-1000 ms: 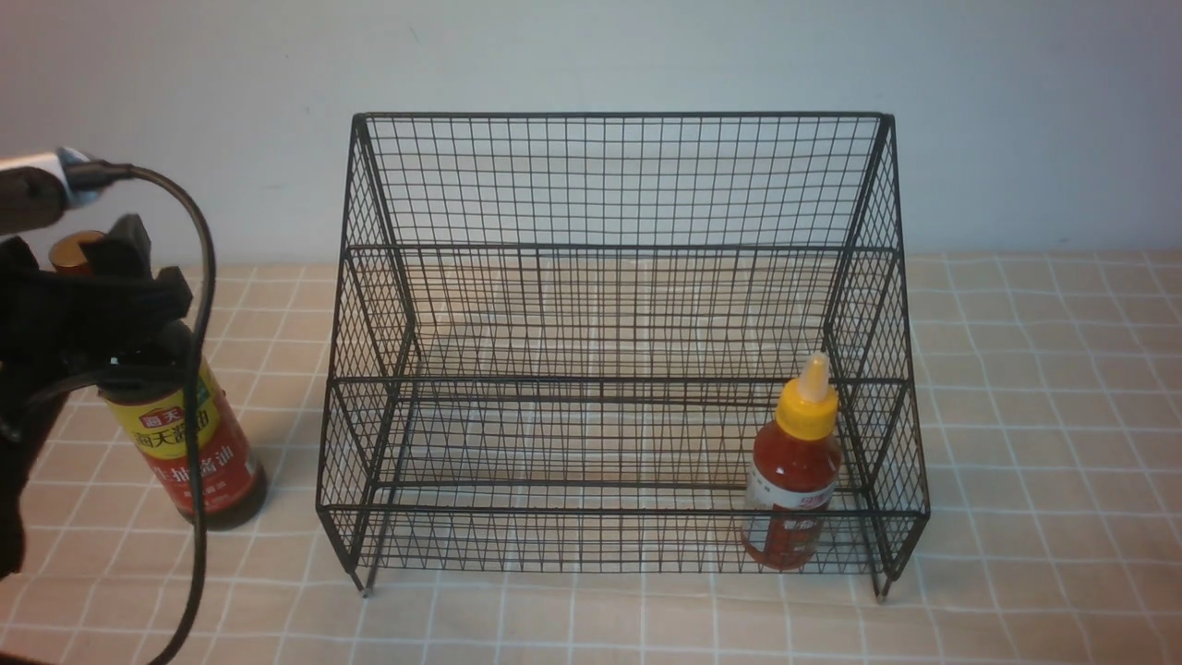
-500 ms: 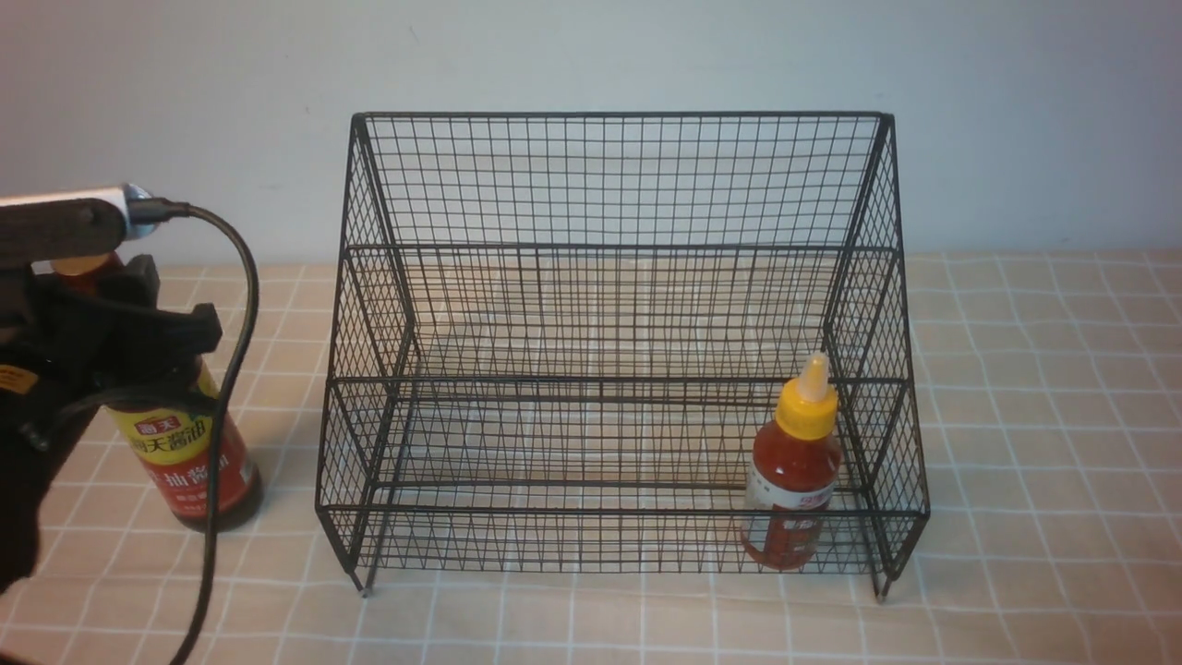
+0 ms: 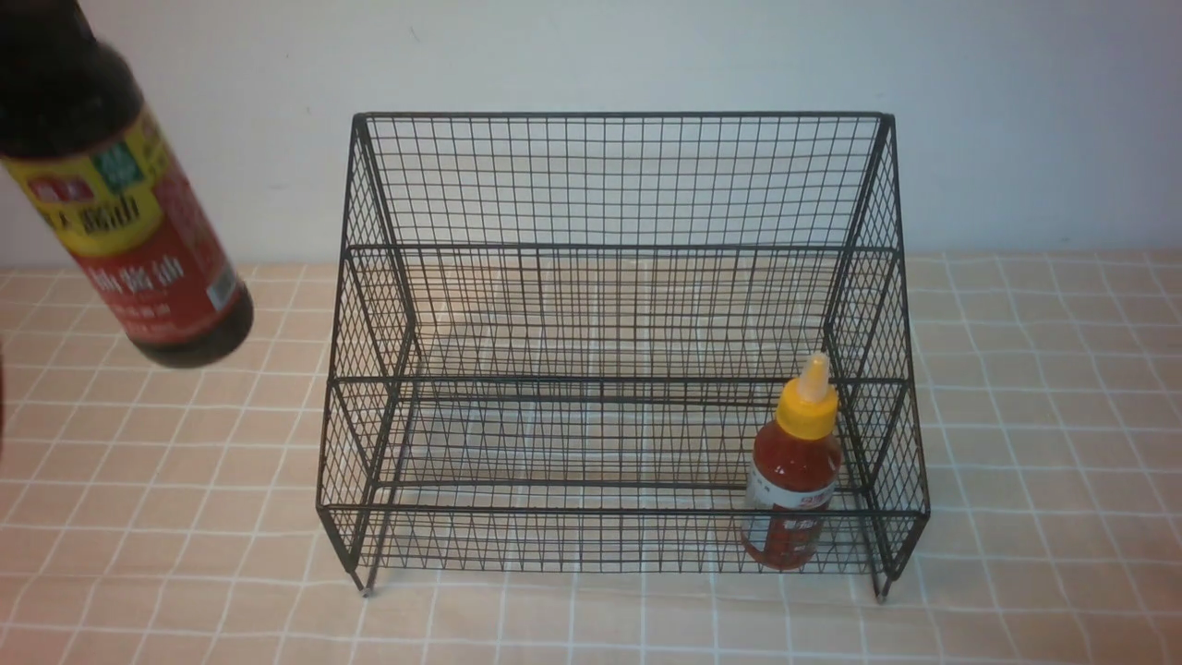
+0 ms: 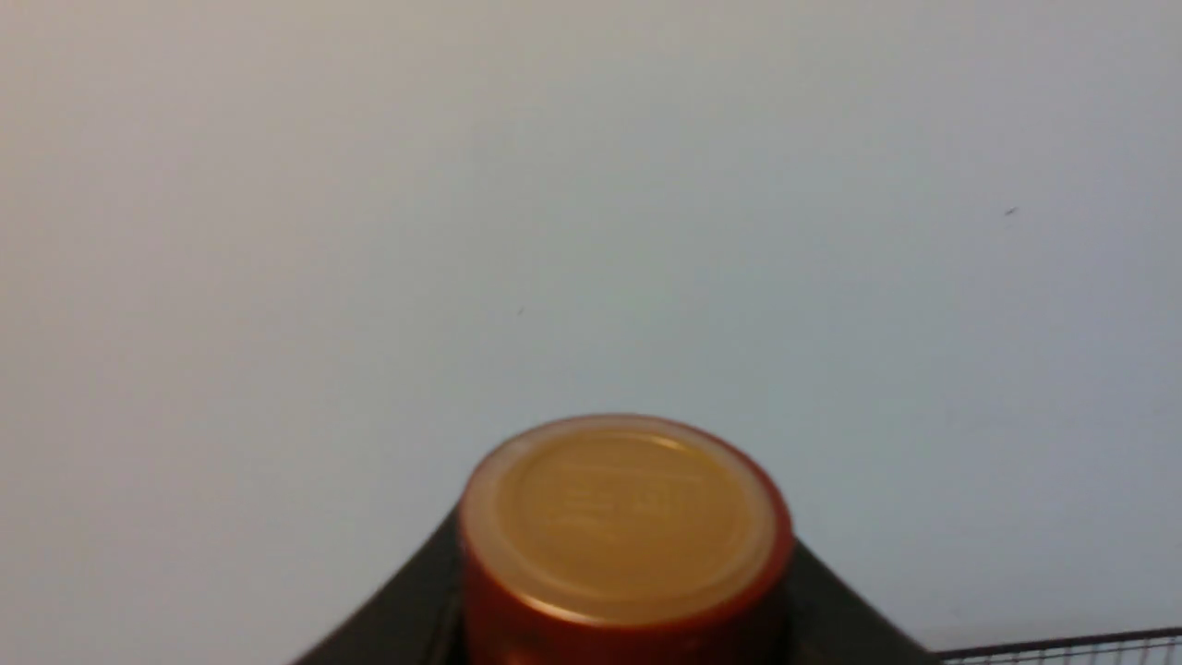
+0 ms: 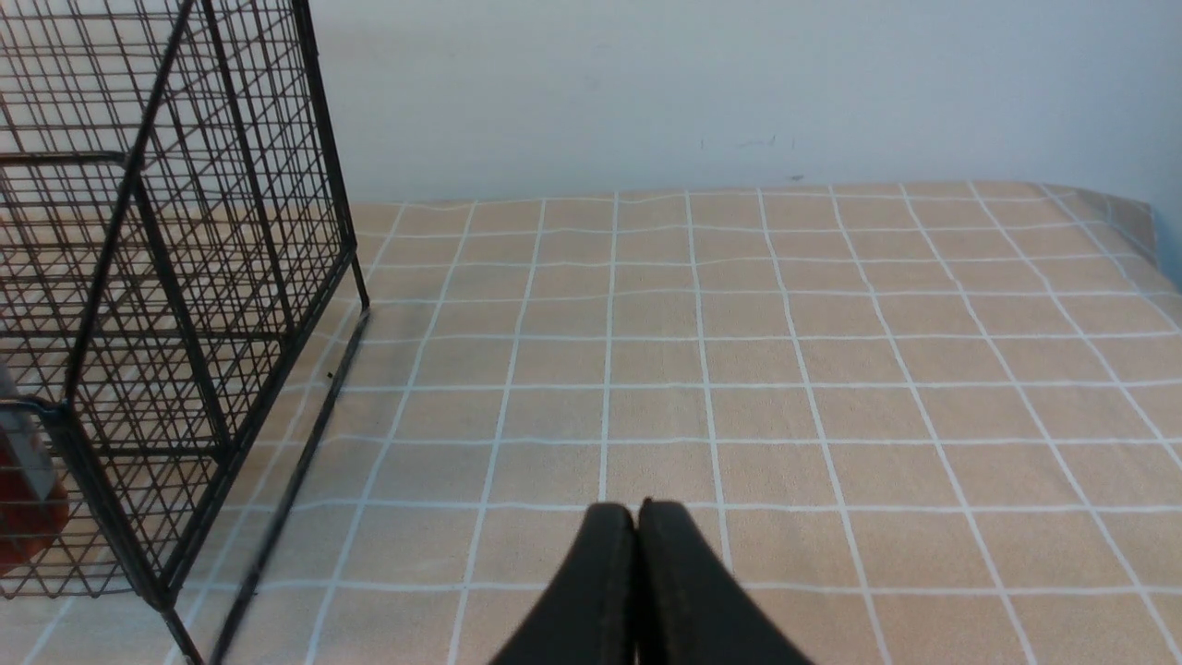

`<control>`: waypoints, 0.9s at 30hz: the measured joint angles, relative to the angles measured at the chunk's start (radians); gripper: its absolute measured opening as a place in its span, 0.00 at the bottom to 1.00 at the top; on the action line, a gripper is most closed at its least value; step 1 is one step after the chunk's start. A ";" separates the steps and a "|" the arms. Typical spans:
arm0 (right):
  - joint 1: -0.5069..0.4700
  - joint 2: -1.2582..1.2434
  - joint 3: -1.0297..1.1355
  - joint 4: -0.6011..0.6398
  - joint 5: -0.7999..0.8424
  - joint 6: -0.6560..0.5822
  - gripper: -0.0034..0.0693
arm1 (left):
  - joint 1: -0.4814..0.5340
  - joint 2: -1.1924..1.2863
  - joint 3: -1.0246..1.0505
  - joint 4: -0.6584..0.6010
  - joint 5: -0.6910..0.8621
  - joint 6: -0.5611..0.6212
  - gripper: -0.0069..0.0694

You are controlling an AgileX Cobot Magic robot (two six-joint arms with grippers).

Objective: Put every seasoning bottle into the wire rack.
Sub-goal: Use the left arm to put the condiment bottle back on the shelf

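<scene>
Beige checked bench (image 3: 1016,462) against a pale wall (image 3: 600,55), with the wire rack (image 3: 609,185) standing mid-bench, open side facing me. Soy-sauce bottle (image 3: 129,222) is up in the air at the left, clear of the bench. It is outside the rack and tilted, with its base swung toward the rack. My left gripper (image 4: 626,554) is clamped on its neck: the wrist view shows a dark finger on either side just under the orange cap (image 4: 619,508). Red-sauce bottle (image 3: 792,480) stands upright in the rack's lower tier at the near right corner, yellow nozzle up. My right gripper (image 5: 637,513) is closed on nothing, fingers pressed together, over bare bench right of the rack.
</scene>
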 joint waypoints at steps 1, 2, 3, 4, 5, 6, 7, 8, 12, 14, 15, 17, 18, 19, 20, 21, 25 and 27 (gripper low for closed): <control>0.000 0.000 0.000 0.000 0.000 0.000 0.03 | -0.026 0.001 -0.017 0.000 0.006 0.000 0.43; 0.000 0.000 0.000 0.000 0.000 0.000 0.03 | -0.031 0.001 -0.022 0.000 0.007 0.000 0.43; 0.000 0.000 0.000 0.000 0.000 0.000 0.03 | -0.072 0.007 -0.036 0.000 0.011 0.000 0.43; 0.000 0.000 0.000 0.000 0.000 0.000 0.03 | -0.099 0.014 -0.040 0.000 0.008 0.000 0.43; 0.000 0.000 0.000 0.000 0.000 0.000 0.03 | -0.127 0.026 -0.042 0.000 -0.001 0.000 0.43; 0.000 0.000 0.000 0.000 0.000 0.000 0.03 | -0.148 0.042 -0.043 -0.001 -0.011 0.000 0.43; 0.000 0.000 0.000 0.000 0.000 0.000 0.03 | -0.179 0.062 -0.043 -0.002 -0.028 0.000 0.43; 0.000 0.000 0.000 0.000 0.000 0.000 0.03 | -0.183 0.067 -0.043 -0.002 -0.035 0.000 0.43; 0.000 0.000 0.000 0.000 0.000 0.000 0.03 | -0.275 0.182 -0.043 -0.003 -0.140 0.000 0.43; 0.000 0.000 0.000 0.000 0.000 0.000 0.03 | -0.307 0.238 -0.043 -0.005 -0.206 0.000 0.43; 0.000 0.000 0.000 0.000 0.000 0.001 0.03 | -0.321 0.269 -0.043 -0.008 -0.240 0.000 0.43; 0.000 0.000 0.000 0.000 0.000 0.001 0.03 | -0.331 0.303 -0.043 -0.009 -0.264 0.000 0.43; 0.000 0.000 0.000 0.000 0.000 0.001 0.03 | -0.334 0.326 -0.043 -0.010 -0.275 0.000 0.43; 0.000 0.000 0.000 0.000 0.000 0.001 0.03 | -0.336 0.348 -0.043 -0.011 -0.279 0.000 0.43; 0.000 0.000 0.000 0.000 0.000 0.001 0.03 | -0.336 0.369 -0.043 -0.012 -0.280 0.000 0.43; 0.000 0.000 0.000 0.000 0.000 0.001 0.03 | -0.336 0.388 -0.043 -0.015 -0.278 0.001 0.43; 0.000 0.000 0.000 0.000 0.000 0.001 0.03 | -0.337 0.448 -0.043 -0.015 -0.261 0.004 0.43; 0.000 0.000 0.000 0.000 0.000 0.001 0.03 | -0.337 0.477 -0.043 -0.015 -0.224 0.005 0.43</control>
